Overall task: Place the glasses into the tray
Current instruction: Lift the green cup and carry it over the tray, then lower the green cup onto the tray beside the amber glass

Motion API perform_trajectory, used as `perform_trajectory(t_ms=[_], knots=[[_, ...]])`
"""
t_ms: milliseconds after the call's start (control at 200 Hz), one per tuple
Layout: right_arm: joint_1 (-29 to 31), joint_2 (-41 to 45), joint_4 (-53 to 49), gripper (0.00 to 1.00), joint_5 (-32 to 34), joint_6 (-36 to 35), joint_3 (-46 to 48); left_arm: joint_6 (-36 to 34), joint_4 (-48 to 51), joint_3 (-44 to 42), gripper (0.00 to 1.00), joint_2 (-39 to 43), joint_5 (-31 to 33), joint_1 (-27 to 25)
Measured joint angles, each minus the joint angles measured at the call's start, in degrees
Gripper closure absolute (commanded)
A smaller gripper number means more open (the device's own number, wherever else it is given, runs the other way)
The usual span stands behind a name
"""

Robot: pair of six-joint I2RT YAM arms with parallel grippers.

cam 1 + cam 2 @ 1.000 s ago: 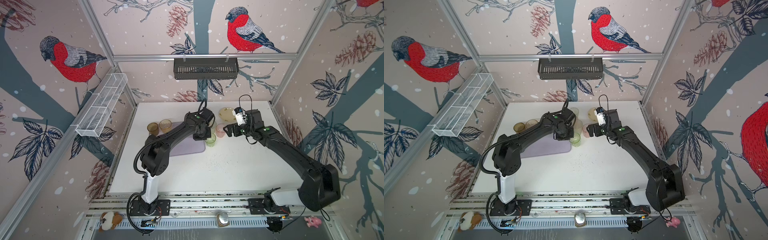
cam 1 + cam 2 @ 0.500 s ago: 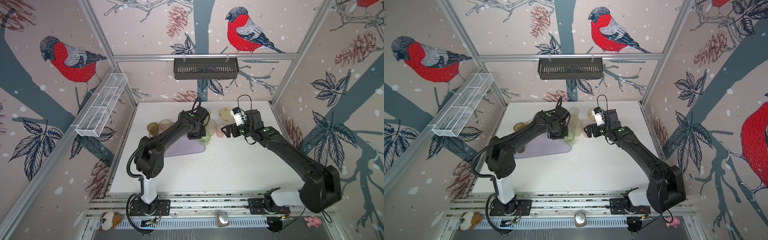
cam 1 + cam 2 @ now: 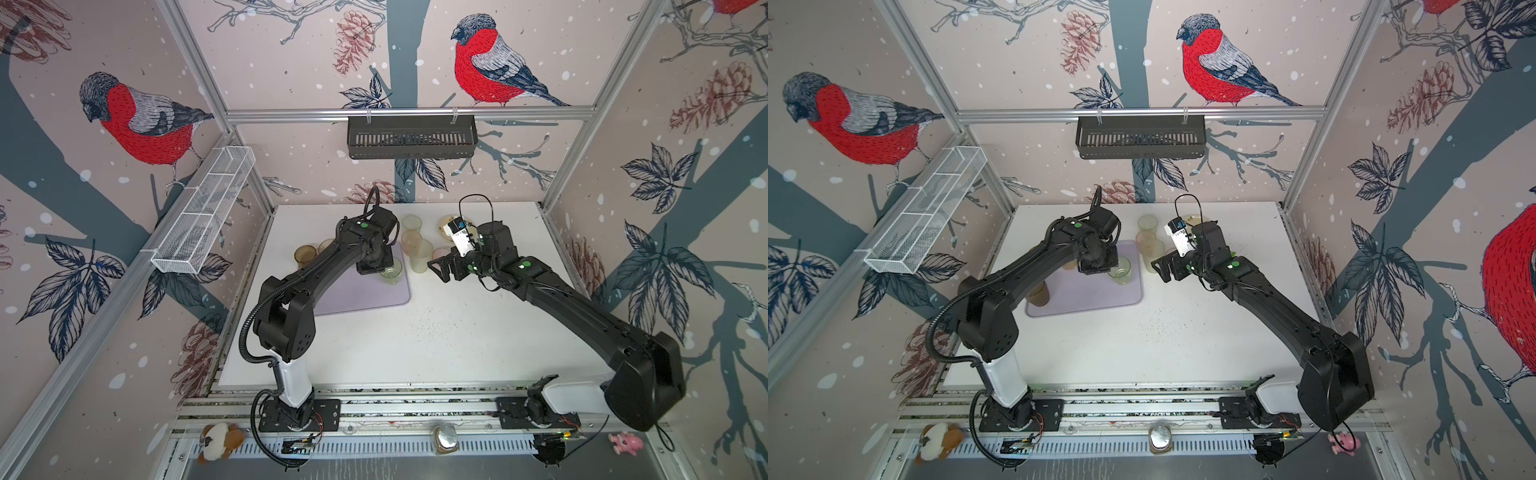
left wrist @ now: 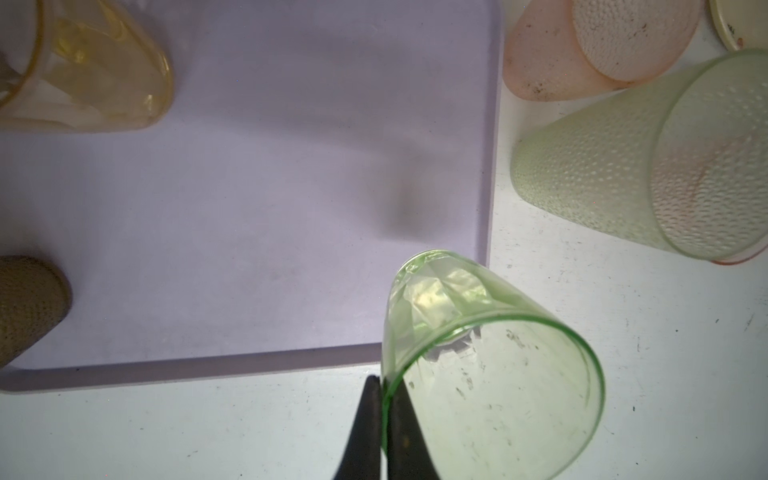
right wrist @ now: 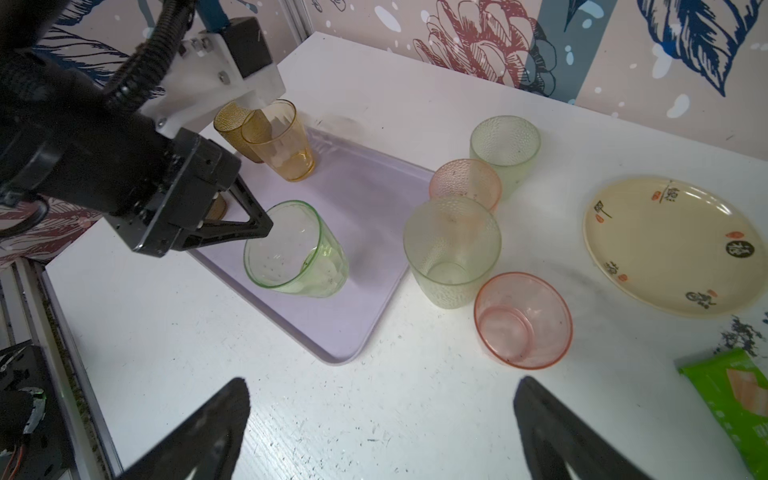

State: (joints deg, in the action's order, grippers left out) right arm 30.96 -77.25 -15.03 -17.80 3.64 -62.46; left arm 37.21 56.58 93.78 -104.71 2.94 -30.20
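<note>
My left gripper (image 4: 382, 380) is shut on the rim of the green glass (image 4: 490, 365), which hangs tilted low over the right part of the lilac tray (image 5: 365, 195); the green glass (image 3: 390, 272) shows in both top views. An amber glass (image 5: 278, 141) and a brown glass (image 5: 228, 124) stand at the tray's far left. Two pale glasses (image 5: 453, 249) (image 5: 505, 145) and two pink glasses (image 5: 523, 320) (image 5: 465, 183) stand on the table right of the tray. My right gripper (image 5: 382, 386) is open and empty above bare table, near the front pink glass.
A cream plate (image 5: 673, 245) lies right of the glasses, and a green packet (image 5: 735, 399) lies nearer the front. A black basket (image 3: 411, 137) hangs on the back wall and a white mesh basket (image 3: 203, 220) on the left wall. My two grippers are on either side of the tray's right edge.
My left gripper has carried the green glass leftwards, from beside the tray's right edge to over the tray. The right gripper has shifted slightly left and stays open.
</note>
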Motion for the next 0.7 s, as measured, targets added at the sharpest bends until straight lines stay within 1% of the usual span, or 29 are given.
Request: perform_trajectory(t_ms=[225,695], knots=[[3.17,0.04,0.11,0.00,-0.79,-2.36,0.00,-1.22,0.59,-1.33,0.99,1.25,1.49,2.97],[3.54,0.63,0.52,0.00,-1.29,-3.78,0.07,-3.21,1.22,-2.47,1.00,2.71,4.35,9.07]])
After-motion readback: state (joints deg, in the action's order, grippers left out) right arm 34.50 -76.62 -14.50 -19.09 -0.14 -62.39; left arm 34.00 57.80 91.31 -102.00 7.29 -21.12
